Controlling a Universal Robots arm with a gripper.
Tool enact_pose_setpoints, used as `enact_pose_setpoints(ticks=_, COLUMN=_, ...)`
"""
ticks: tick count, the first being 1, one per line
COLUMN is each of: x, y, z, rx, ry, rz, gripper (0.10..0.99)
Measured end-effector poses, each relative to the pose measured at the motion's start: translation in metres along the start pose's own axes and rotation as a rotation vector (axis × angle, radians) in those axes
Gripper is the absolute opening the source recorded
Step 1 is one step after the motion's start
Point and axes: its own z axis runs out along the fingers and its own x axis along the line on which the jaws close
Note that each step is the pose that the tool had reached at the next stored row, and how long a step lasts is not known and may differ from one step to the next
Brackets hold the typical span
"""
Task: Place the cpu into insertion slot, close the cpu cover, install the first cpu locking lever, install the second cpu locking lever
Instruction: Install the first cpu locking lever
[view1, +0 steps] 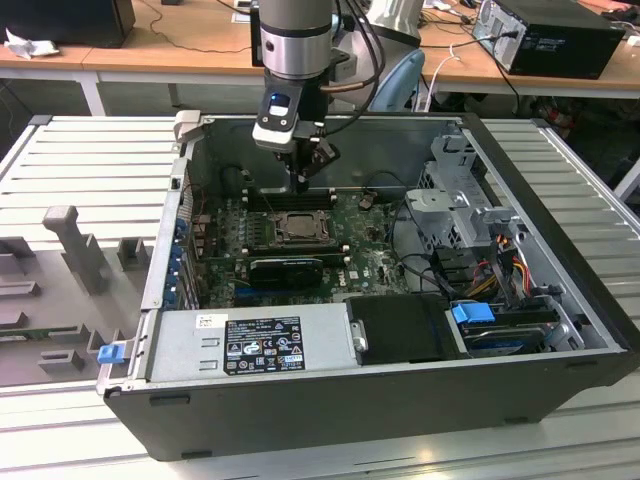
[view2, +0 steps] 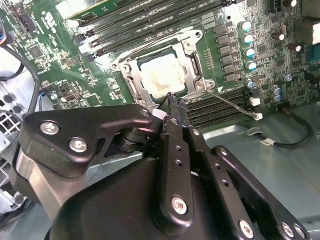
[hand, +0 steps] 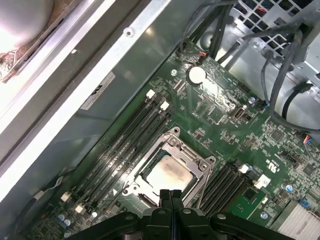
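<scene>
While the end effector (hand: 170, 193) hovers closed, the cpu (hand: 167, 175) shows a smudged tan-silver face.

Hand (view2: 171, 99), fingers together, just by cpu cover (view2: 134, 80) edge; cpu (view2: 162, 77) seated w/in.

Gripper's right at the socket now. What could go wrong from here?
1. The black gripper has its closed tips right at the silvery square cover frame; a slip could scrape the pale square chip or green board.
2. The thin metal lever rod juts over the black memory slots; it could snag.
</scene>
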Motion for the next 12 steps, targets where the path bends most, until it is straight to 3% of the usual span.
enact_pose_setpoints(ticks=3, x=0.0, y=0.0, z=0.0, rx=-0.001, ry=0.0012, rz=-0.033, gripper=0.106)
enact_pose_setpoints(ticks=12, x=0.0, y=0.0, z=0.0002, rx=-0.008, ry=0.0083, rz=-0.222, gripper=0.106)
